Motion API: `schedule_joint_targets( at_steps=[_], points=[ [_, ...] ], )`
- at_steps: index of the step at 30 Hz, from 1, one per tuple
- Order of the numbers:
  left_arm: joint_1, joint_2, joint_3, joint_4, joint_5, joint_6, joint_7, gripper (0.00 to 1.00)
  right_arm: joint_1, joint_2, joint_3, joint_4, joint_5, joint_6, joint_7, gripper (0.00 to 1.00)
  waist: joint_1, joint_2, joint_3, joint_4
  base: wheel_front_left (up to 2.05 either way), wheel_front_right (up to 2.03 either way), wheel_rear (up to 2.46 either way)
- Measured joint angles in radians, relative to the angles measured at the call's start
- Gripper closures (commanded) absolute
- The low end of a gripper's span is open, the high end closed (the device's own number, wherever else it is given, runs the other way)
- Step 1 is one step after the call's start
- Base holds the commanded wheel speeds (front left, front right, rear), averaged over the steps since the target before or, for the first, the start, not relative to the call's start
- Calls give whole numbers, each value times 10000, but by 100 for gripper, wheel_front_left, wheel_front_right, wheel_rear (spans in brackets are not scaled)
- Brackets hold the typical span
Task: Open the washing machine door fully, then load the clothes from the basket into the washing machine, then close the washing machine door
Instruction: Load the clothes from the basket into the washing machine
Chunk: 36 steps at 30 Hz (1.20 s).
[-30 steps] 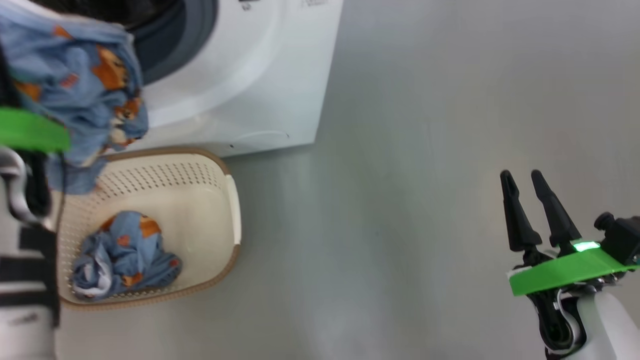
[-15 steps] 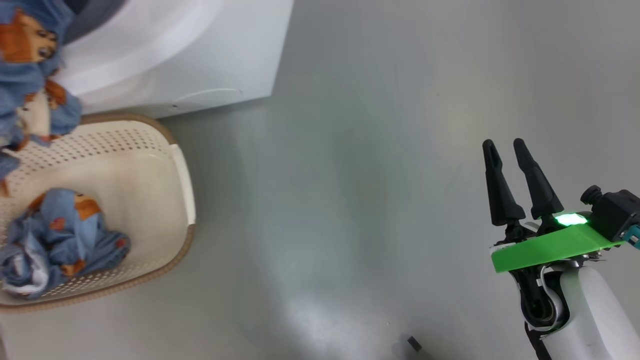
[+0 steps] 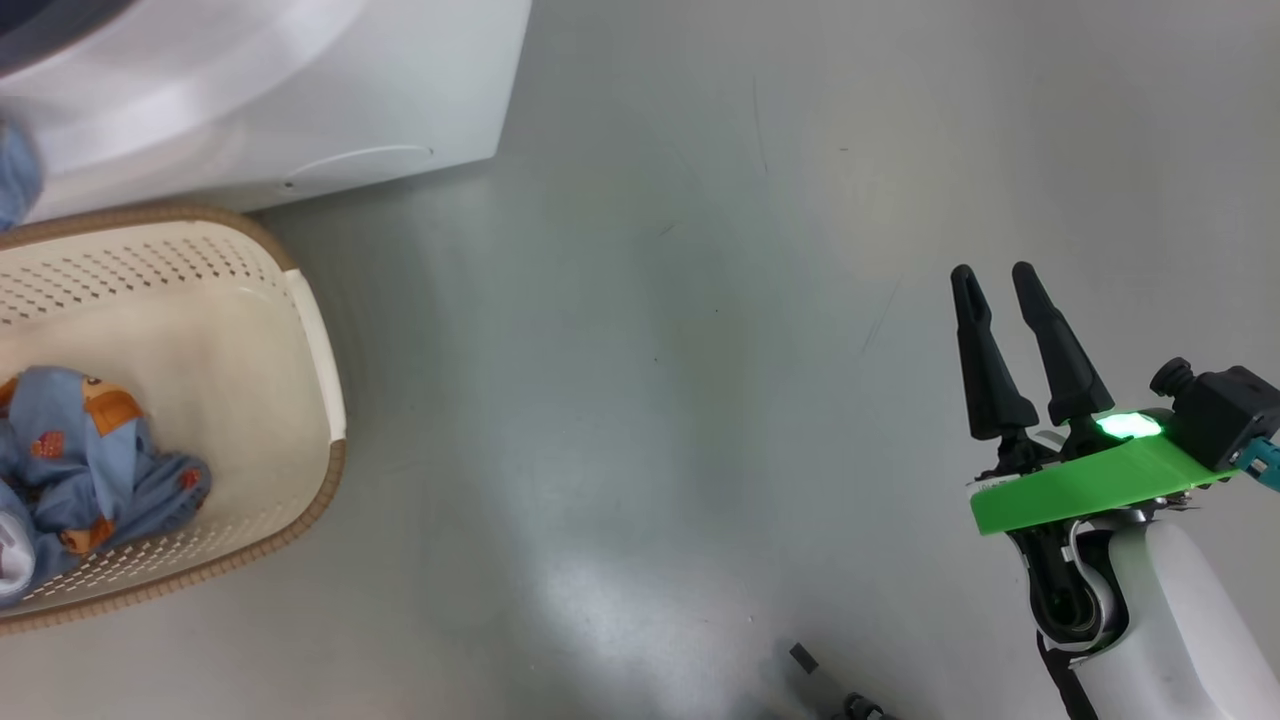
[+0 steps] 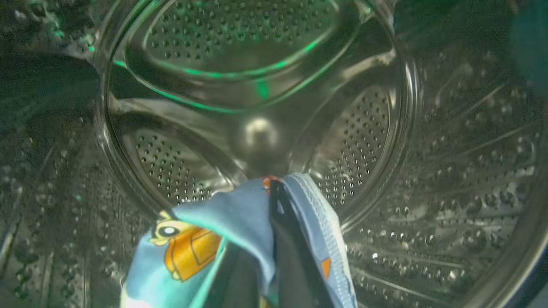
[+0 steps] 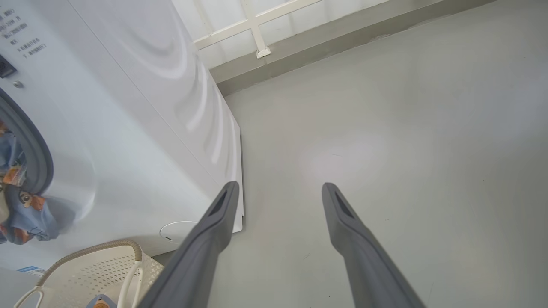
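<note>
In the left wrist view my left gripper [image 4: 274,190] is shut on a blue bear-print garment [image 4: 214,231] and reaches inside the perforated steel drum [image 4: 257,85]. Part of that garment [image 5: 21,214] hangs out over the grey seal [image 5: 30,145] of the white washing machine [image 3: 250,90]. More clothes [image 3: 90,470] lie in the cream basket [image 3: 315,340] on the floor in front of the machine. My right gripper [image 3: 993,270] stands open and empty over the floor, well to the right of both. The washing machine door is out of view.
Grey floor [image 3: 650,350] stretches between the basket and my right arm. A small dark object [image 3: 803,657] lies on the floor near the bottom edge. A wall base with white framing [image 5: 261,42] runs behind the machine.
The head camera has swung to the right, so the machine and basket slid left in its picture. The held garment has mostly gone out of the head view. My right gripper stays open.
</note>
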Motion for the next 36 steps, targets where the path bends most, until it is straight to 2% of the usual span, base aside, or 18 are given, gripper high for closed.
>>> schedule_joint_targets(
  at_steps=[4,7,8,10,11,17,26,36],
  points=[
    [173,6,272,-1005,109,0,-10,100,-86,0,31,-46,0,0,0,0,0,0,93,9,0,0,0],
    [712,-38,309,-610,236,-4,-10,100,-136,0,73,-79,0,0,0,0,0,1,99,45,0,0,0],
    [802,-65,330,-316,232,-4,-10,83,-136,2,86,-79,0,0,0,0,0,0,90,52,0,0,0],
    [898,-94,261,180,303,-19,-10,42,-136,4,100,-79,0,0,0,0,0,0,67,70,0,0,0],
    [892,-102,249,445,337,-19,-10,0,-136,6,115,-77,0,0,0,0,0,0,51,76,0,0,0],
    [737,-117,155,1338,479,-44,-10,0,-135,6,161,-77,0,0,0,0,0,0,-4,124,0,0,0],
    [572,-276,90,1638,481,-63,-10,0,-135,4,173,-81,0,0,0,0,0,0,-14,222,0,0,0],
    [1391,-614,188,934,349,-234,-10,0,-133,-52,121,-84,0,0,0,0,0,0,-164,474,0,0,0]
  ],
)
